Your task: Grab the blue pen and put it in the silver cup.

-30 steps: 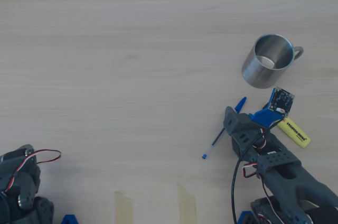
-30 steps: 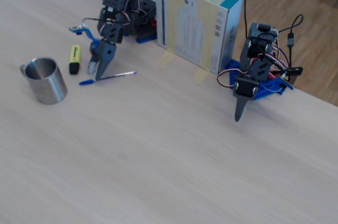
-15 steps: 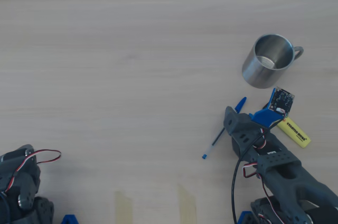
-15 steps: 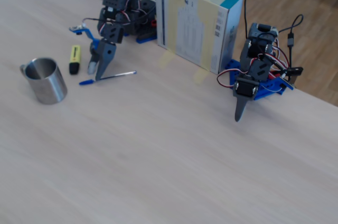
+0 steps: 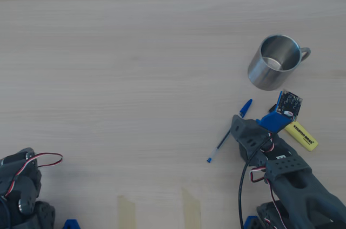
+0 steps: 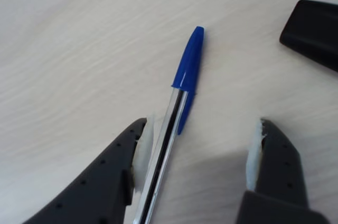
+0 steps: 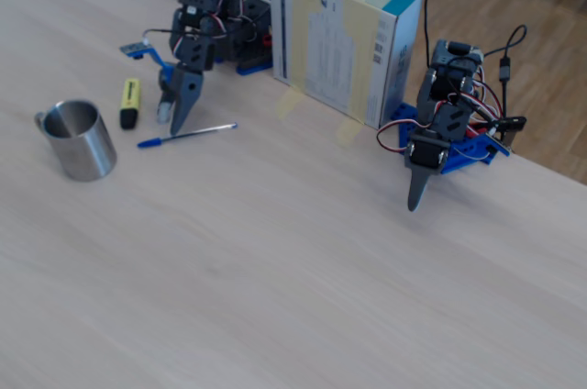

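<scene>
The blue pen (image 6: pixel 188 63) lies flat on the wooden table, its blue cap pointing away from me in the wrist view. My gripper (image 6: pixel 198 155) is open and low over it. The clear barrel runs along the inside of the left finger (image 6: pixel 138 152); the right finger (image 6: pixel 257 155) stands well clear. In the overhead view the pen (image 5: pixel 226 136) lies slanted beside the gripper (image 5: pixel 239 129), and the silver cup (image 5: pixel 274 61) stands upright and empty beyond it, handle to the right. The fixed view shows the cup (image 7: pixel 78 137), the pen (image 7: pixel 188 135) and the gripper (image 7: pixel 172 118).
A yellow highlighter (image 5: pixel 301 135) with a black cap (image 6: pixel 314 31) lies just right of the gripper. A second arm (image 7: pixel 440 146) rests pointing down at the table's far side, next to a cardboard box (image 7: pixel 344 36). Tape strips (image 5: pixel 189 207) run from the box onto the table.
</scene>
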### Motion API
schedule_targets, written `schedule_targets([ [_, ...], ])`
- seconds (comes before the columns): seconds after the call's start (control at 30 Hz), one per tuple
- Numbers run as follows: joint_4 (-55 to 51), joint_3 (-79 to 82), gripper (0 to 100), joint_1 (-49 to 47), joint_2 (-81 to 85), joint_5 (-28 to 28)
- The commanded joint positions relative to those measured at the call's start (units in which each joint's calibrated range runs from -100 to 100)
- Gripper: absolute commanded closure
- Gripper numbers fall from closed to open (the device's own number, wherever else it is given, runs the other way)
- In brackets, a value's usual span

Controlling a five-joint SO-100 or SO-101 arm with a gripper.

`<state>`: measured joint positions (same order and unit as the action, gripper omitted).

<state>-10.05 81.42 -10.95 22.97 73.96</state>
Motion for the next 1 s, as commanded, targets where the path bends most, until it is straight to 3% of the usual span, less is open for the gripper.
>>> schedule_targets([
  [0.0,-5.4,1.2,71,0.7,-0.4,-0.2],
  [0.53,-18.5,-12.5,71,0.3,-9.3,-1.0],
  [0.97,-18.5,-15.8,71,-1.5,-14.0,-1.2],
])
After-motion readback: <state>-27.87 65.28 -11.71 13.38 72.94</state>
